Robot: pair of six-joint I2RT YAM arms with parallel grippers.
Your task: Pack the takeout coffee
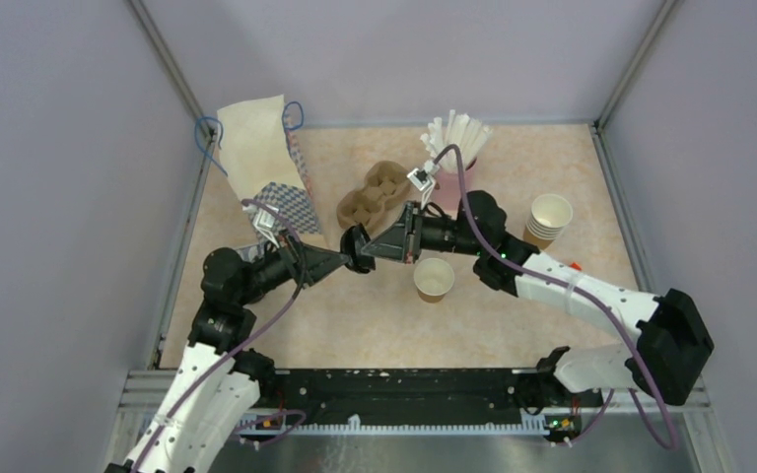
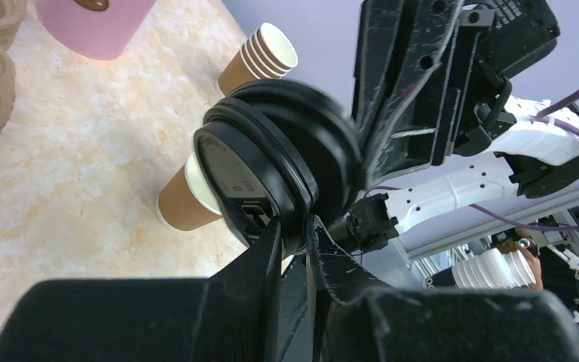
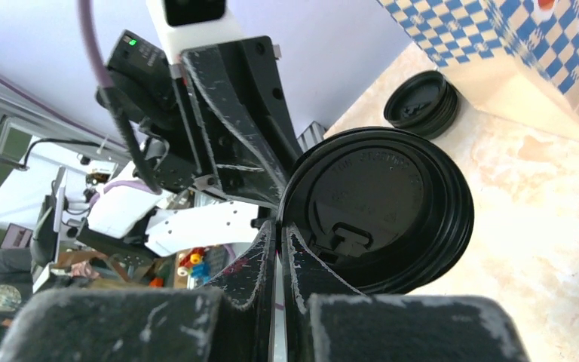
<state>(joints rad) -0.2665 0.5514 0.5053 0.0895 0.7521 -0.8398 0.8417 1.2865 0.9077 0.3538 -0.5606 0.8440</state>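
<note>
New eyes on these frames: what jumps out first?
Mid-table, the left end effector and right end effector meet tip to tip, both pinching the rim of a nest of black lids. Just right of them stands a lidless brown cup, and a checkered paper bag sits at the far left.

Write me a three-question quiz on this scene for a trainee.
1. True or false: the open brown cup already wears a lid.
2. In the top view, what stands just right of the cup carrier? A checked bag; B pink straw cup; C a spare lid stack.
3. What do the left gripper and right gripper both pinch?
Key: 1 false; 2 B; 3 the black lids, by the rim.
</note>
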